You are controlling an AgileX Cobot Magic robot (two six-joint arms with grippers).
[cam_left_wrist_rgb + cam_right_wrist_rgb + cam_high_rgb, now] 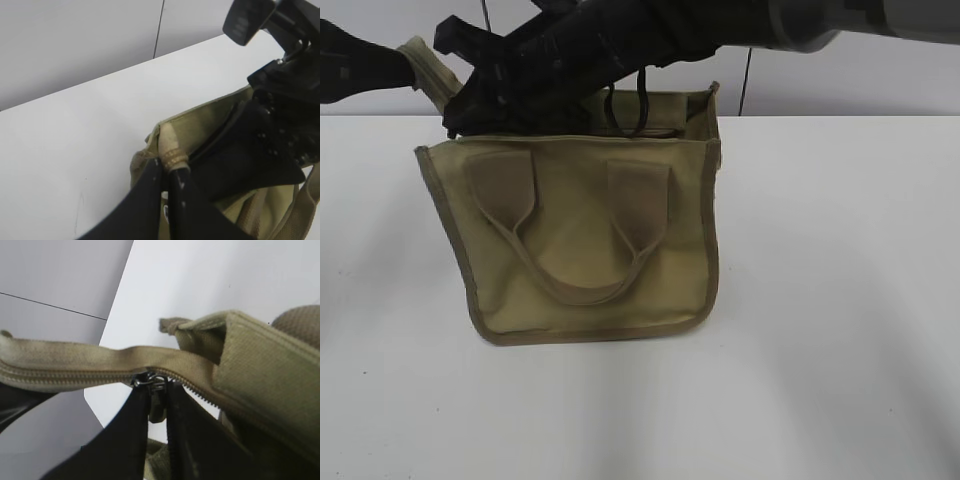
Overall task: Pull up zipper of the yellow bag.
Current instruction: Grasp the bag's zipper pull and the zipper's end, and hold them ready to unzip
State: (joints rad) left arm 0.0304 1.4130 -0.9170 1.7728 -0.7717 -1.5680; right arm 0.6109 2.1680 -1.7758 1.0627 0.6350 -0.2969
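The yellow bag (585,235) stands upright on the white bench (840,300), its front face with two looped handles toward the exterior camera and its top edge sagging open at the back. The right black arm reaches in over the bag's top from the upper right; the left one comes in from the left edge, beside the bag.

In the left wrist view, the left claw (170,167) has its two dark fingers pressed together on the fabric end tab (169,146) of the zipper, at the corner of the bag nearest the bench's far edge; the tab sticks up between the fingertips.

In the right wrist view, the right claw (157,405) is clamped on the small silver slider (156,390), which hangs below the zipper (75,374). From the slider toward the left of that view the teeth are joined into one closed line; on the other side, toward the bag's bound corner, the teeth run down apart along the fabric tape. The tape is lifted above the bag's opening and bows slightly at the slider.
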